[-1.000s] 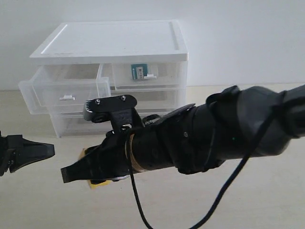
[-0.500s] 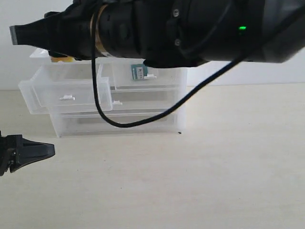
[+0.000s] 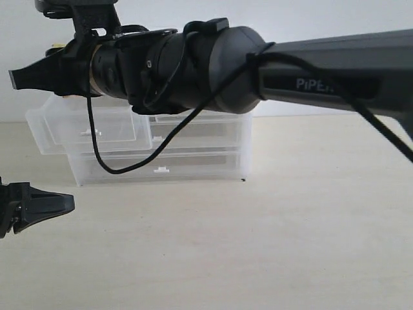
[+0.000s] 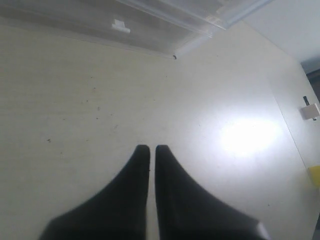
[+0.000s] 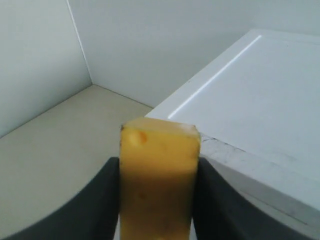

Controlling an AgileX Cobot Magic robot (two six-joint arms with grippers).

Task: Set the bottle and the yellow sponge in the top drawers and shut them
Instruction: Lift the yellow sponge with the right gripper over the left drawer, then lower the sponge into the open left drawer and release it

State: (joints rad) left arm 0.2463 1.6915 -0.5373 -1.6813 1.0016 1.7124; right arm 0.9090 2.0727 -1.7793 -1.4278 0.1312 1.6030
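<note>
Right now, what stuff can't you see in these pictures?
- Bottle: in no view. The right arm covers the upper right part of the cabinet in the exterior view.
- Yellow sponge: the end nearest the camera runs off the right wrist picture's edge.
- Left gripper: cut off by the exterior view's left edge.
- Open top drawer: its inside is partly behind the arm in the exterior view.

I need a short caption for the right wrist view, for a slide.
Right gripper holds the yellow sponge between its jaws, close to the corner of the white cabinet top.
</note>
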